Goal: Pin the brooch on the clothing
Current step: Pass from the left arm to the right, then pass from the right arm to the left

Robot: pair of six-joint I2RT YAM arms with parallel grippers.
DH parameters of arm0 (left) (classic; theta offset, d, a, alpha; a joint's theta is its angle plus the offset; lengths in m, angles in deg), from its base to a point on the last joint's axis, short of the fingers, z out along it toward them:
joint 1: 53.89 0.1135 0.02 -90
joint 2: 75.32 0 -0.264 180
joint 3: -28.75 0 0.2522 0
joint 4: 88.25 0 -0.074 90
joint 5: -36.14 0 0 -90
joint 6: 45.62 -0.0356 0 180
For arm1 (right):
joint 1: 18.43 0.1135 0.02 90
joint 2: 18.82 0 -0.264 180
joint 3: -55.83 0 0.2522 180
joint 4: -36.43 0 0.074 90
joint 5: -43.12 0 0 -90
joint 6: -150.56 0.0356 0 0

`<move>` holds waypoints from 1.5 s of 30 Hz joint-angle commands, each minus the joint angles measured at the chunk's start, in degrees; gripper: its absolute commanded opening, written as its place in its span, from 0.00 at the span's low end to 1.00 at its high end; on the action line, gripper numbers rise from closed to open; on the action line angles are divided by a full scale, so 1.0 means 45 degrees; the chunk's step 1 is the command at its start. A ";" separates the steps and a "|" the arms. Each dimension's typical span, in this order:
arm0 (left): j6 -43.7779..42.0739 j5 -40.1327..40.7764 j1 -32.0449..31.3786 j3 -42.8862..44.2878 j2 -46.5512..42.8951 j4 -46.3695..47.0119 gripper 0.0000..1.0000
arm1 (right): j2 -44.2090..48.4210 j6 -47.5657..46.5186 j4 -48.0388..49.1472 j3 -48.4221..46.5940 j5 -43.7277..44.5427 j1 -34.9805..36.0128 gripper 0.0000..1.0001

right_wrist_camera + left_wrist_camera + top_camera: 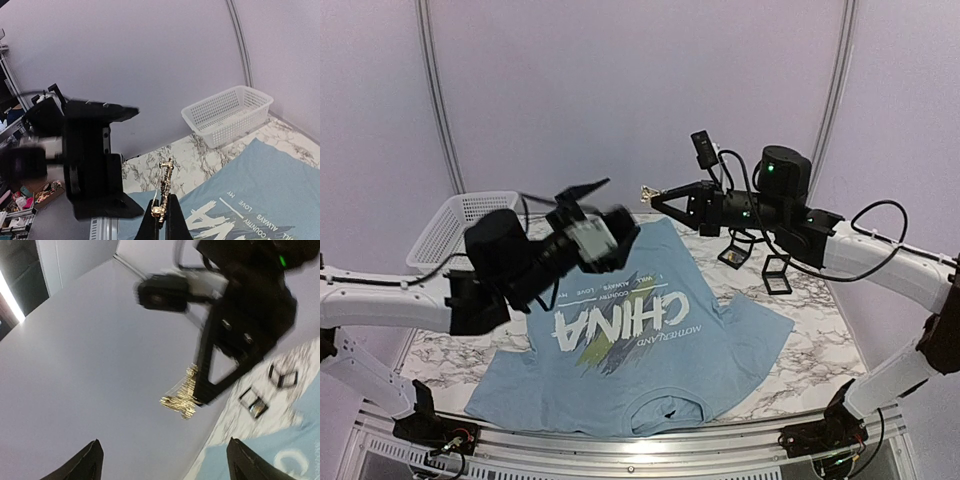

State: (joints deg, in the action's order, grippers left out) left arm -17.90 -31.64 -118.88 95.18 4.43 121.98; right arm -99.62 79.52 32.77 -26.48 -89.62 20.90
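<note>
Brooch [647, 190] first: it is a thin gold sparkly thing, and it is up in the air, not on the shirt [650, 350]. The right gripper [656, 196] has its two fingers pinched tight on the low end of the brooch, and the rest sticks out past the tips. It hangs high over the far edge of the shirt.

The left gripper [603, 207] is up in the air too, just beside the brooch but not touching it. It looks blurry. Its fingers [92, 462] stand wide apart with nothing between them, and only a small gap of air lies between the two grippers.

The blue shirt lies flat on the marble table [820, 345]. Its neck hole is close to the near edge of the table, by the arm bases. Its bottom hem points to the far wall. The big white letters face away from the arms.

Two small black cases [758, 262] stand on the bare table just past the shirt's right side, under the right arm. A white basket [448, 225] sits at the far left corner, near the shirt. Bare marble shows on the right of the shirt, and a thin strip on the left.
</note>
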 commanded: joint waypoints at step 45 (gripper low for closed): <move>1.7260 -1.0389 0.2918 0.2900 0.0086 -0.1044 0.29 | 0.0747 -0.0893 0.5371 0.1094 0.0631 0.1591 0.00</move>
State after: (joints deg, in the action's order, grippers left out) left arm 59.34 -77.93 -105.64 106.26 3.71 114.98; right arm -96.64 76.29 57.30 -20.67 -87.24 27.48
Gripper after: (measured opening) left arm 0.297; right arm 0.002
